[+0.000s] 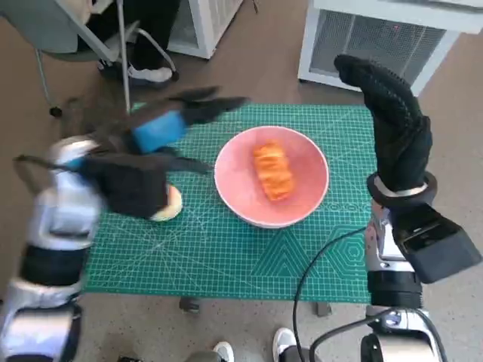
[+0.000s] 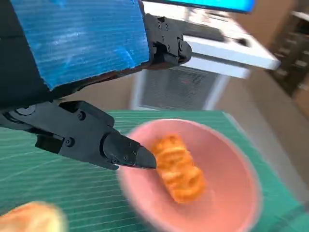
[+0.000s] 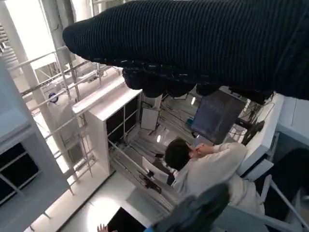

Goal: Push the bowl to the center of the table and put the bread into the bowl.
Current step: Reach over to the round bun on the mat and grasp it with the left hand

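At the bottom of the head view you are seeing two shoe tips [image 1: 253, 348] on the brown floor [image 1: 249, 324], just below the near edge of the table. The green cutting mat [image 1: 226, 256] is covering the tabletop, and its near strip is lying bare between your two forearms.

In the middle of the frame the pink bowl [image 1: 272, 177] is sitting on the mat, roughly at its center, and a golden bread [image 1: 273, 172] is lying inside it, lengthwise. A second, paler bun [image 1: 167, 204] is resting on the mat to the left of the bowl, partly hidden under your left wrist.

Your left hand [image 1: 162, 132] is hovering at left center, blurred, fingers spread apart and holding nothing; in the left wrist view a black fingertip [image 2: 137, 157] is pointing at the bowl's rim [image 2: 241, 164], and you cannot tell whether it is touching.

Your right hand [image 1: 392, 124] is standing upright at the right edge of the mat, clear of the bowl, fingers extended and holding nothing.

Farther up the frame, a white grilled cabinet [image 1: 377, 41] is standing beyond the mat's far right corner, and chair legs [image 1: 124, 53] and a person's shoe [image 1: 151, 74] are showing at upper left. The right wrist view is showing a seated person [image 3: 207, 169] and white shelving [image 3: 106, 125].
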You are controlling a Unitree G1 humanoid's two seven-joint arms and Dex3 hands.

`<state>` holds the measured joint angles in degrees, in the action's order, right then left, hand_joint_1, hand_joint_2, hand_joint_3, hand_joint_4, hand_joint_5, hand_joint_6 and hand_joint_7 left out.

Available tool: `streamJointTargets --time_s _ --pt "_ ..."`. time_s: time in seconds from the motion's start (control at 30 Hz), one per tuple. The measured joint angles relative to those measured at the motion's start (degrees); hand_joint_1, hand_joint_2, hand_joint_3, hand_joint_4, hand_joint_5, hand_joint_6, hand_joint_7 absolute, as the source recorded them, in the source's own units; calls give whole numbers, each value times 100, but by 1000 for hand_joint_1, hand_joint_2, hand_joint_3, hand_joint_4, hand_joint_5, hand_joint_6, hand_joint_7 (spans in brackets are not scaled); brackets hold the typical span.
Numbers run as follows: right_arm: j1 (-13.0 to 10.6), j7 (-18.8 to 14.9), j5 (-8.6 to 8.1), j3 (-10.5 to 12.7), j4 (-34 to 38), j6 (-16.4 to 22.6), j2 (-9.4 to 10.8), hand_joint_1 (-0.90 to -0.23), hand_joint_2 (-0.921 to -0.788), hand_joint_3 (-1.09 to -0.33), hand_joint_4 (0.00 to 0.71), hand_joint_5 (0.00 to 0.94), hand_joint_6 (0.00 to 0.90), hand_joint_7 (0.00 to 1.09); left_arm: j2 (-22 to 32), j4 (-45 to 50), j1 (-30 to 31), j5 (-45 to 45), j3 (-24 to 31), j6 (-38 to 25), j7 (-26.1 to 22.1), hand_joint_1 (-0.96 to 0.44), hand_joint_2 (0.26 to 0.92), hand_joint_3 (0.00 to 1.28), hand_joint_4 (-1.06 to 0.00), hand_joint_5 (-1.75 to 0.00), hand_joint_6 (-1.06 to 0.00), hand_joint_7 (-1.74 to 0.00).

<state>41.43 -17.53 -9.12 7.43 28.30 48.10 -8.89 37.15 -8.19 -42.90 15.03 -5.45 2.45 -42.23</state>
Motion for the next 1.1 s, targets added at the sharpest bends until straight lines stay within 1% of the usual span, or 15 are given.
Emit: streamJointTargets --time_s 0.27,0.57,0.8,1.0,1.1 --pt "6 -1 -9 0 69 12 2 -511 -921 -908 -1 474 -1 517 485 136 488 -16 351 -62 77 -288 870 2 -154 -15 -299 -44" --pt "19 -5 -7 -6 212 87 2 -515 -921 -902 -1 475 -1 521 653 156 1001 29 423 -100 290 -281 859 0 -169 -10 -314 -46" --pt "49 -82 -33 -15 353 132 -3 -519 -921 -893 -1 475 -1 525 653 -90 1181 109 344 -90 440 -276 855 0 -175 -7 -327 -47" --pt "83 -211 -185 -15 429 145 -8 -526 -921 -884 -1 461 -1 532 646 -368 1176 300 111 -90 517 -271 856 0 -183 -6 -333 -46" --pt "98 -268 -214 -15 449 156 -15 -524 -921 -882 -1 457 -1 533 604 -513 1173 382 -32 -113 540 -266 856 0 -187 -6 -336 -45"
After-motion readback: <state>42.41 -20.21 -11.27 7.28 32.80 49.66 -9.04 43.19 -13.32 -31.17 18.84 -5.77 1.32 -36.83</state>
